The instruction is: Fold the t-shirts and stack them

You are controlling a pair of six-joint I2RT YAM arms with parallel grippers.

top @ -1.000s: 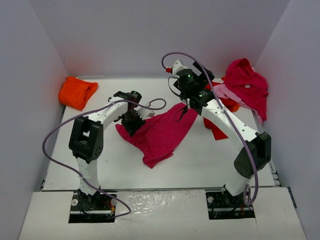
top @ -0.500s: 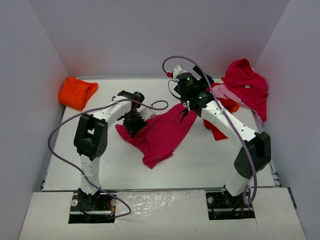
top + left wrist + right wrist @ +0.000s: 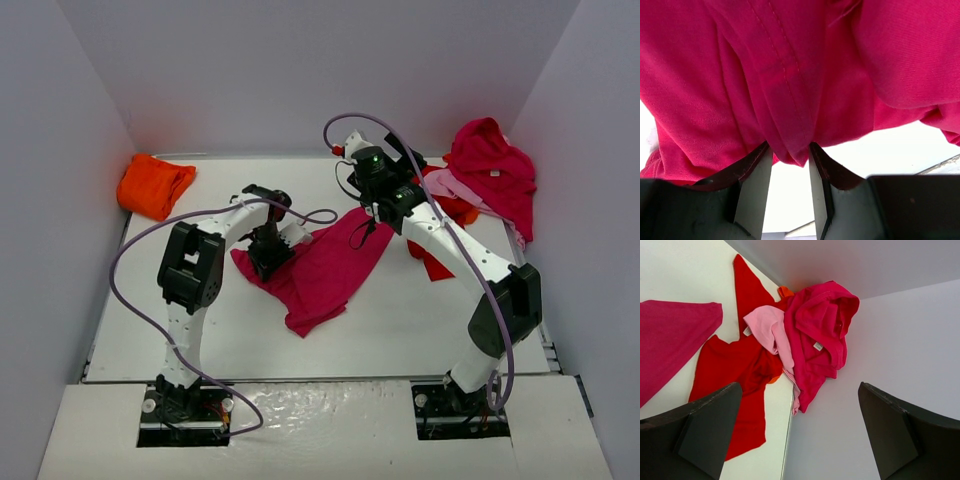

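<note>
A magenta t-shirt lies crumpled and partly spread at the table's middle. My left gripper sits at its left edge, shut on a fold of it; in the left wrist view the hem hangs pinched between the fingertips of the left gripper. My right gripper hovers above the shirt's far right corner, open and holding nothing. The right wrist view, with the right gripper wide open, shows a pile against the right wall: another magenta t-shirt, a light pink one and a bright red one.
An orange t-shirt lies folded at the far left corner. The pile at the far right leans on the right wall, with the red shirt trailing onto the table. White walls enclose the table on three sides.
My left arm has shifted slightly to the right, its gripper staying shut on the magenta shirt's edge. The right gripper has turned a little and stays open.
</note>
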